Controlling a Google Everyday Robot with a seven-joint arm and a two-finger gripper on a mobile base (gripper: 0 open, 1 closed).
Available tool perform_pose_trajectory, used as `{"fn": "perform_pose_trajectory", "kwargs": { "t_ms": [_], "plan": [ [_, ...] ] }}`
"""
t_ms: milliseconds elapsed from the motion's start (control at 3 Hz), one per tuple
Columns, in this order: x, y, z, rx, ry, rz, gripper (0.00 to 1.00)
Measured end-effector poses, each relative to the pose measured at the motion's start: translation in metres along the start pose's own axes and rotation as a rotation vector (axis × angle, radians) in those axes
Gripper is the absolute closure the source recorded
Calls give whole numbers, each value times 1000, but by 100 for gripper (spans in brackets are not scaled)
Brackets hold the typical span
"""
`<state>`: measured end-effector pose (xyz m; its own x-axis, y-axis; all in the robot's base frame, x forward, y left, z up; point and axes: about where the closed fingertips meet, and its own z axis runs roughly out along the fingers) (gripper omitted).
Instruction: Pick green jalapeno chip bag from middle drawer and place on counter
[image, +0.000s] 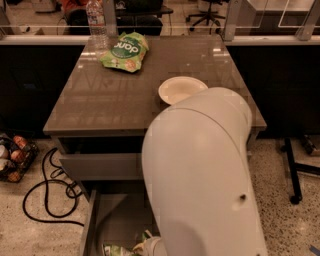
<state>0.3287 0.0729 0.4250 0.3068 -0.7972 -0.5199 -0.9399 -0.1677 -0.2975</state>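
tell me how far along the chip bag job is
Done: the middle drawer is open. In hand: the arm reaches down into it, with the hand low beside the green jalapeno chip bag, mostly hidden; a grasp can't be confirmed. Left: lifting the bag out and setting it on the counter, where a white bowl and another green bag sit.

1 camera only, no 2nd view to overlap. It sits high, looking down and forward over the robot's own arm (200, 175), which is very close and fills the lower centre-right. The counter (125, 100) is mid-frame and the open middle drawer (120, 220) at the bottom edge. The gripper (149, 246) just shows there, inside the drawer under the arm.
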Motion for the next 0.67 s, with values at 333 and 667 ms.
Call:
{"fn": "perform_pose_trajectory", "kwargs": {
  "t_ms": [333,667],
  "plan": [
    [-13,-29,-35,102,-64,-49,100],
    [-26,-53,-69,186,-121,-96,100]
  ]
}}
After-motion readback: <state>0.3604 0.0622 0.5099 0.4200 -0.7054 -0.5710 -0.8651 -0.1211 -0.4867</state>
